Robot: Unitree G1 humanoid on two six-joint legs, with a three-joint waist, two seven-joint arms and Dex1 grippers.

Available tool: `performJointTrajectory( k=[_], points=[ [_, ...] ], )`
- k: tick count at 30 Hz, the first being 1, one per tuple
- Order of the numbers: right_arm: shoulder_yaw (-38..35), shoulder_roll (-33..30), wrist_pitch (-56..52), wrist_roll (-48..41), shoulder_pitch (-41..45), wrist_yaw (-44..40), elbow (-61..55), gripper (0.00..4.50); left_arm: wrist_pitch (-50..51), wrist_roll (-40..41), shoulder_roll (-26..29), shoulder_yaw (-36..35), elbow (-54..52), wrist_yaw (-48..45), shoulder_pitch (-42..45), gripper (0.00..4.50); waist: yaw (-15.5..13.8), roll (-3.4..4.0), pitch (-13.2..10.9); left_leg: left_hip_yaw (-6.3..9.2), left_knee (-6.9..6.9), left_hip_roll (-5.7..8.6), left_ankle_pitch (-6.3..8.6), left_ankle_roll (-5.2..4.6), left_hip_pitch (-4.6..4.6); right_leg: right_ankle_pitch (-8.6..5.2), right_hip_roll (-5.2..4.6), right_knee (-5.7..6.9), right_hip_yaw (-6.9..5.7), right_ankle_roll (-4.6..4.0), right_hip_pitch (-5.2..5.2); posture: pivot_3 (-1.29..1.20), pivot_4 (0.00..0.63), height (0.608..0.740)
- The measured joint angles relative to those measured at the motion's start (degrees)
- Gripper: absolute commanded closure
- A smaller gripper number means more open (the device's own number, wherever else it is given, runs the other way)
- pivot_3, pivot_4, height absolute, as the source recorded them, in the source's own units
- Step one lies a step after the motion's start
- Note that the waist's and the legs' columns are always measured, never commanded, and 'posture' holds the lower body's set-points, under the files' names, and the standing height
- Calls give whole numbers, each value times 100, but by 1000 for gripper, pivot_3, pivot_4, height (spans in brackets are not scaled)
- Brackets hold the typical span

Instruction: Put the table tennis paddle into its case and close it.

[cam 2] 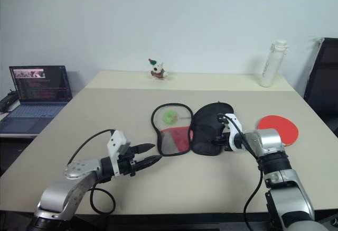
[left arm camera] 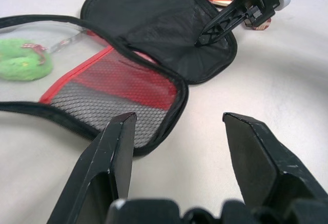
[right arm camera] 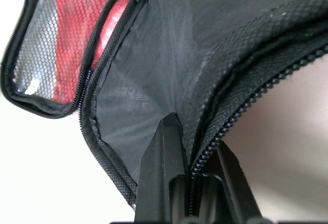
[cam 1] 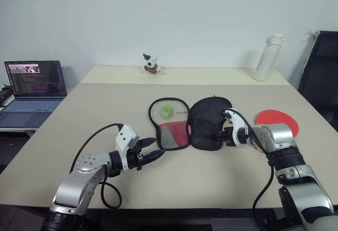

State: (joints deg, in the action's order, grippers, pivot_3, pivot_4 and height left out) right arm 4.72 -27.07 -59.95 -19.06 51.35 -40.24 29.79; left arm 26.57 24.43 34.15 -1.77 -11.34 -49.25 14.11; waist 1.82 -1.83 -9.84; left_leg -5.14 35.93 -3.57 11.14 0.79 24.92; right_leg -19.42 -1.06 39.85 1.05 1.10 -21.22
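we are pinching the soft black zip case's (cam 1: pixel 208 122) edge with our right gripper (cam 1: pixel 221 134), opening it for the round red paddle (cam 1: pixel 277 120); our left gripper (cam 1: pixel 152 155) is waiting wide.

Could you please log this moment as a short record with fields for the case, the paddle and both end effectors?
case: soft black-lined red-trimmed zip case lies unzipped and spread flat on the beige table
paddle: rigid red-faced table tennis paddle lies on the table beyond the case's black half, not in it
left end effector: open, holding nothing, near the case's mesh half
right end effector: shut on the zipper edge of the case's black half
other: green object behind the clear panel
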Motion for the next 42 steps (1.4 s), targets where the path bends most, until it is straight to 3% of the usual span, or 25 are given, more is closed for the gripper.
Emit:
performJointTrajectory(
  k=[14, 17, 28, 35, 42],
  points=[
    [223, -169, 1221, 830, 822, -678, 1960, 4438, -93, -98, -6, 39, 58, -36, 28, 1562, 1, 1, -2, -2, 1, 0, -1, 1, 0, 0, 0, 1, 1, 0, -1, 0, 150, 740],
    [179, -154, 1370, 894, 914, -607, 2176, 3807, -108, -106, -6, 40, 62, -44, 27, 1562, 1, 1, -2, -2, 1, 0, -1, 1, 0, 0, 0, 1, 1, 0, 0, 0, 150, 740],
    [47, -219, 1871, 1152, 1080, -439, 2577, 159, -208, -195, -6, 144, 67, -135, 16, 1562, 1, 2, -2, -2, 1, 0, -1, 2, 0, 0, 0, 1, 2, 0, 0, 0, 150, 740],
    [-364, -767, 2232, 1317, 1109, 0, 2345, 70, -195, -171, 17, 141, 57, -172, 14, 1562, 0, 9, -10, -4, -1, 0, -1, 2, 0, 0, -1, 0, 3, -1, -1, 0, 150, 740],
    [-1183, -890, 1130, 1051, -34, 783, 11, 70, -196, -12, 177, 140, -143, -496, 12, 1562, -7, 9, -10, -7, -2, -2, -12, 21, 0, -2, -1, -4, 7, -2, 2, 0, 150, 740]
  ],
)
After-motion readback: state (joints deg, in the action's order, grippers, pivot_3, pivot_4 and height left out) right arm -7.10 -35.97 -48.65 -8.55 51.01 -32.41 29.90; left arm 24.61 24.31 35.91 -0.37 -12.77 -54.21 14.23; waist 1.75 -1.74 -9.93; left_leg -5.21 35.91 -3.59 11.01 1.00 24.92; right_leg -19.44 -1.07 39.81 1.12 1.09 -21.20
